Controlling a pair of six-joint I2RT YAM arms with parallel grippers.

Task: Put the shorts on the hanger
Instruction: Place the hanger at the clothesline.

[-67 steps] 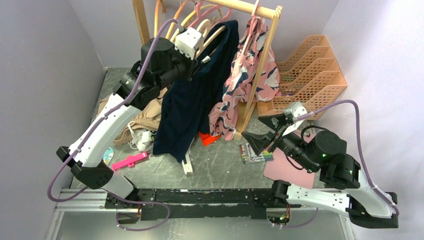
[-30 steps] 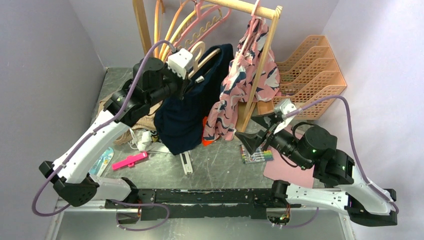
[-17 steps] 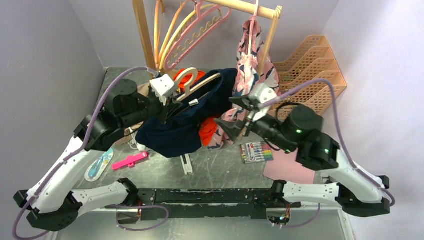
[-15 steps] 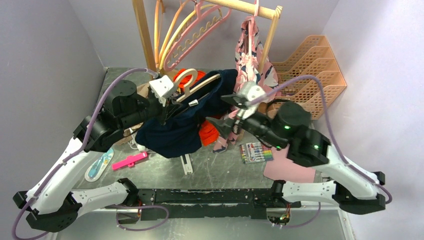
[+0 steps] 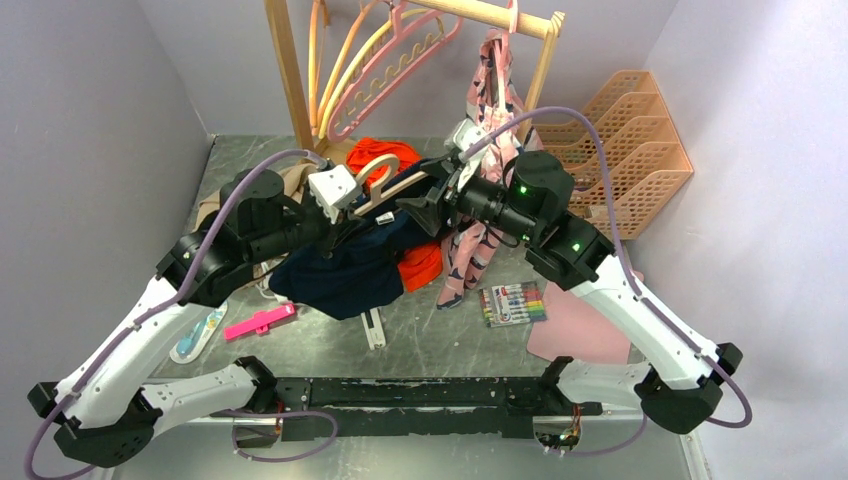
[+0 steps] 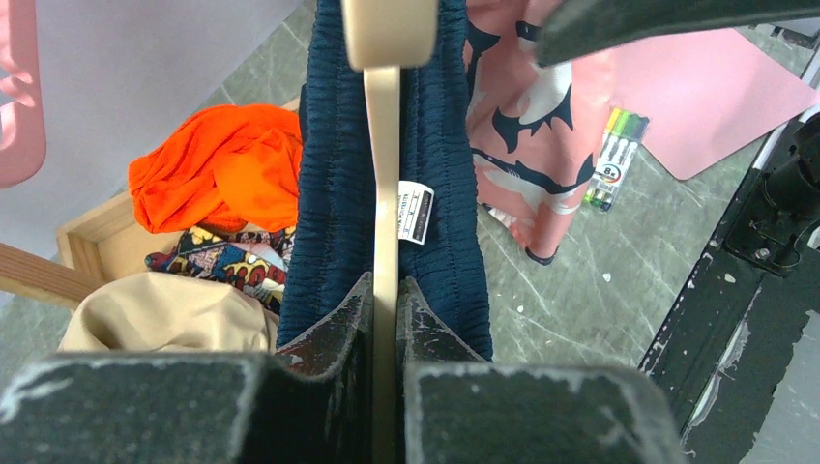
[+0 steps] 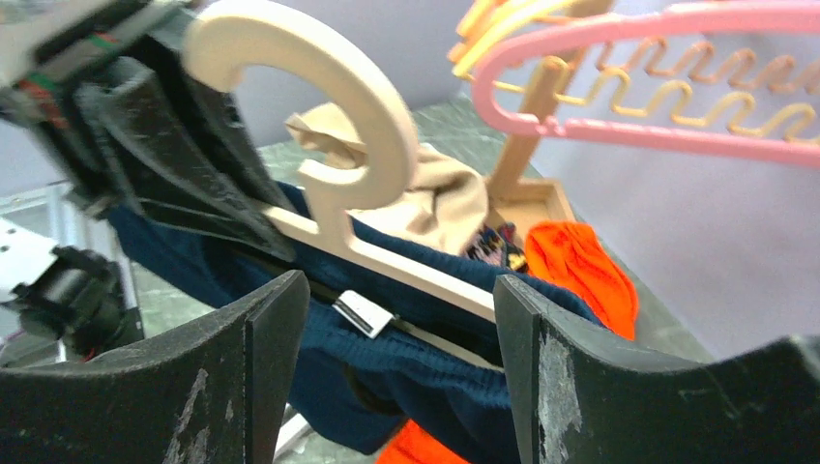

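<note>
Overhead, hanger [image 5: 405, 180] long axis diagonal, hook [image 5: 372, 160] toward rack [image 5: 290, 70]

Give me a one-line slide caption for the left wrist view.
Left gripper clamped on the cream hanger, with the navy shorts bunched along both sides of it.

pale lilac walls [image 5: 90, 120] close in the left, back and right. the worktop [image 5: 440, 340] is grey, scratched and marbled. a wooden clothes rack [image 5: 289, 70] stands at the back, a peach tiered tray rack [image 5: 625, 150] just right of it.
</note>
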